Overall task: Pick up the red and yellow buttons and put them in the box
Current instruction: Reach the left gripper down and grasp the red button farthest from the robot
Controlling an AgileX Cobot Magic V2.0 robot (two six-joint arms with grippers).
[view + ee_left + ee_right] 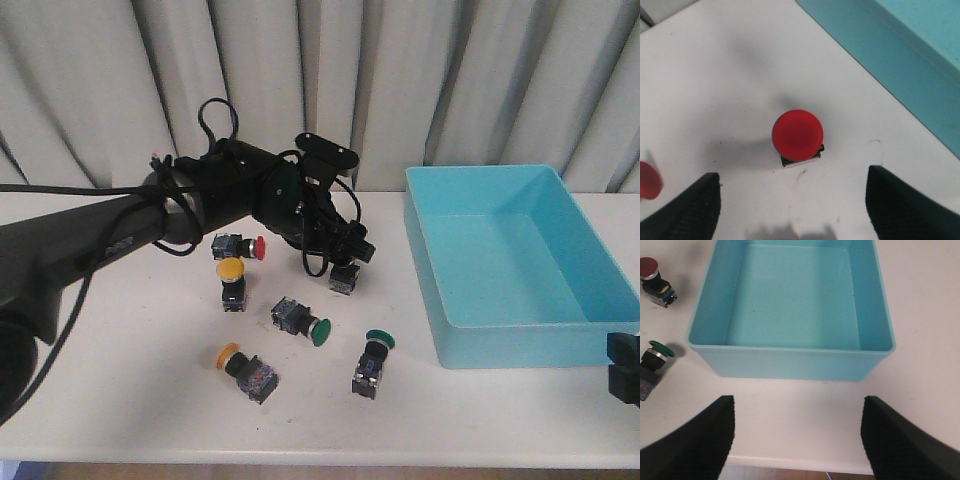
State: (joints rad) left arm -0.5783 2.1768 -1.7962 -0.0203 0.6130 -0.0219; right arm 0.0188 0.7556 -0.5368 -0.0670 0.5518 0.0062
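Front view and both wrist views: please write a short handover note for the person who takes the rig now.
Left gripper: open, hovering above an upright red button beside the box; nothing held.
Right gripper: open, empty, at the near side of the box, at the table's front edge.
Box: nothing in it yet, so nothing is done.
On the table: a second red button, lying on its side; an upright yellow button; a yellow button on its side nearer the front.
Two green buttons stay.
Left to do: all four red and yellow buttons into the box.
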